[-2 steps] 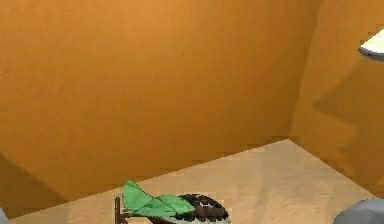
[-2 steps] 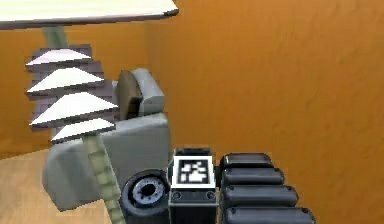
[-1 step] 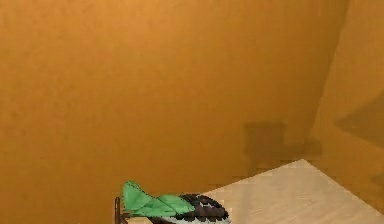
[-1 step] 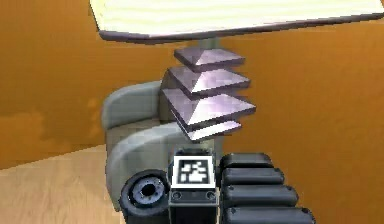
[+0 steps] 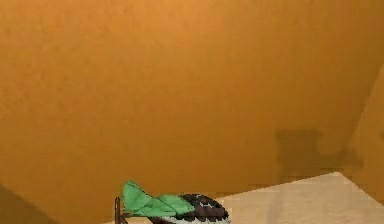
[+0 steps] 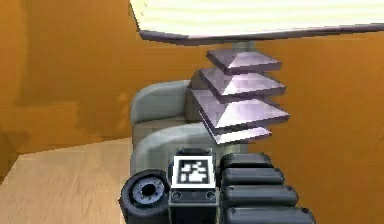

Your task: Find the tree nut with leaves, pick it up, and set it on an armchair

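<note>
In the forward view, the nut (image 5: pixel 175 206), dark with green leaves, is seen at the bottom edge, left of middle, before an orange wall (image 5: pixel 190 90); what carries it cannot be made out. In the arm side view, the gripper (image 6: pixel 145 196) is met at the bottom edge, the arm (image 6: pixel 258 190) to its right, and a grey armchair (image 6: pixel 160 125) farther out, partly hidden by a lamp (image 6: pixel 240 90). How the fingers stand, and whether anything is held, cannot be told.
</note>
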You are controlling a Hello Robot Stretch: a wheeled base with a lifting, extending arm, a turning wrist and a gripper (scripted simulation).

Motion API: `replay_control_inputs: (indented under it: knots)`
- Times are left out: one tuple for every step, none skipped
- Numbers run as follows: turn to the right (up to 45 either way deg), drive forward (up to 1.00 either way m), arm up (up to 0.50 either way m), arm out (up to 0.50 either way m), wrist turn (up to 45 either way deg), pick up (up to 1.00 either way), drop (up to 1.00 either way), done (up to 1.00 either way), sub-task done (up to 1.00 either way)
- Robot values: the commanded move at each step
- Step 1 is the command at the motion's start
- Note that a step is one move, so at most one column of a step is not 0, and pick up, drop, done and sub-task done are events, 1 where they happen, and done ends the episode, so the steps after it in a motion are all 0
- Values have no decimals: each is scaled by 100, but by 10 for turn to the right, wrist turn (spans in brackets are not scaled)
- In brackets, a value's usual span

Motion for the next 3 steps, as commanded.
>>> replay_control_inputs:
  knots:
    - [0,30,0,0,0,0,0,0,0]
    - [450,0,0,0,0,0,0,0,0]
    - [270,0,0,0,0,0,0,0,0]
